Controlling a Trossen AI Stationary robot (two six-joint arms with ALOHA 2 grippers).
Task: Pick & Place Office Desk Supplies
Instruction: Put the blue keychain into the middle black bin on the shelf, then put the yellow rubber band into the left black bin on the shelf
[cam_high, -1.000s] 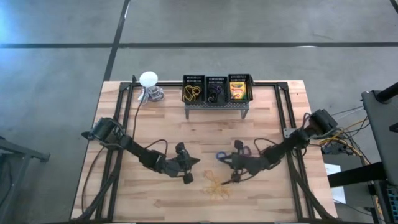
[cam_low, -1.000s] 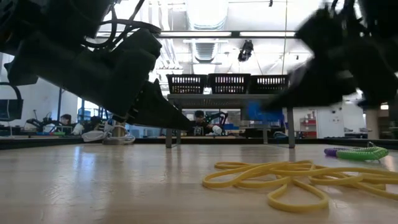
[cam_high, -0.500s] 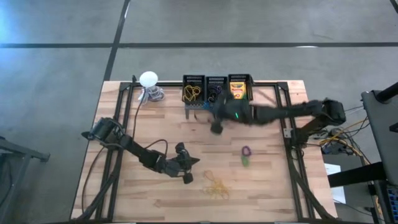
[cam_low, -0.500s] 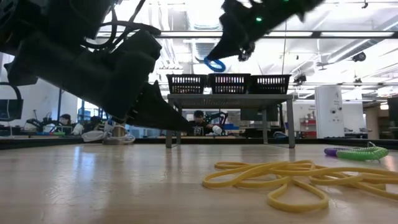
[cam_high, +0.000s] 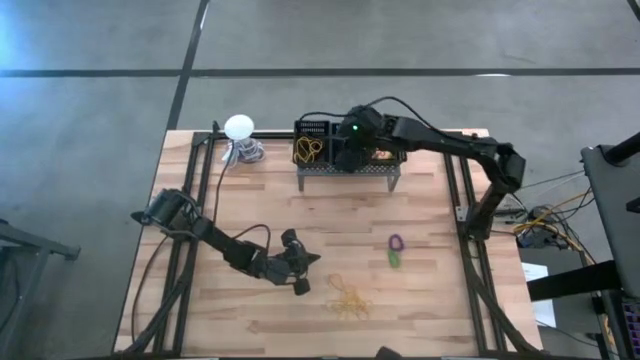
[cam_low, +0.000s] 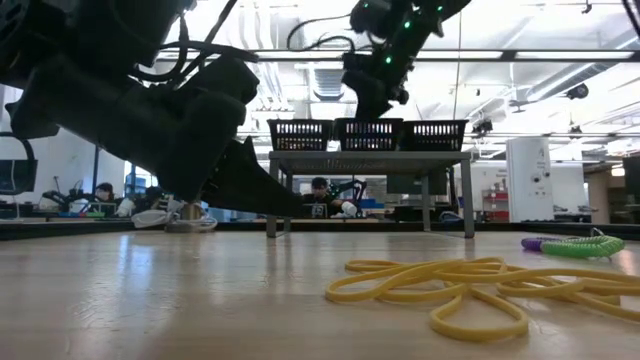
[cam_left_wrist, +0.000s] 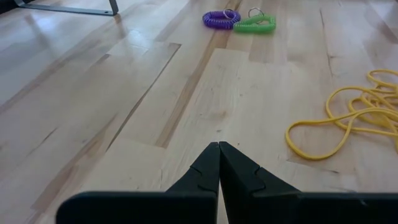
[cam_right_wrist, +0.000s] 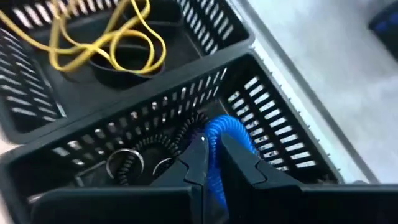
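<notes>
Office desk supplies lie partly sorted, partly loose on the wooden worktop (cam_high: 250, 205). Going left to right: a white ball-shaped object (cam_high: 238, 126) stands at the far left corner; the left gripper (cam_high: 304, 273) rests low over the worktop's near-left area, fingers pressed together w/ nothing between them, tips just beside the boards in the left wrist view. Near its right, a tangle of yellow rubber bands (cam_high: 349, 298) lies flat on the wood, sprawled across the foreground in the low view (cam_low: 470, 285). Farther right, well apart from the bands, a purple coil ring (cam_high: 396, 242) and a green coil ring (cam_high: 394, 258) lie touching each other. At the far edge, a grey metal stand (cam_high: 348, 168) carries three black mesh bins: left bin (cam_high: 311, 147) holds yellow rubber bands, middle bin (cam_right_wrist: 155, 130) holds black coils, right bin holds a yellow-and-green crayon box (cam_high: 383, 146). The right gripper (cam_high: 348, 150) reaches over the middle bin, its arm stretching in from the worktop's right side; fingers pinching a blue coil ring (cam_right_wrist: 229, 140) just above the bin's rim, per the right wrist view. People & desks show in the room beyond.
</notes>
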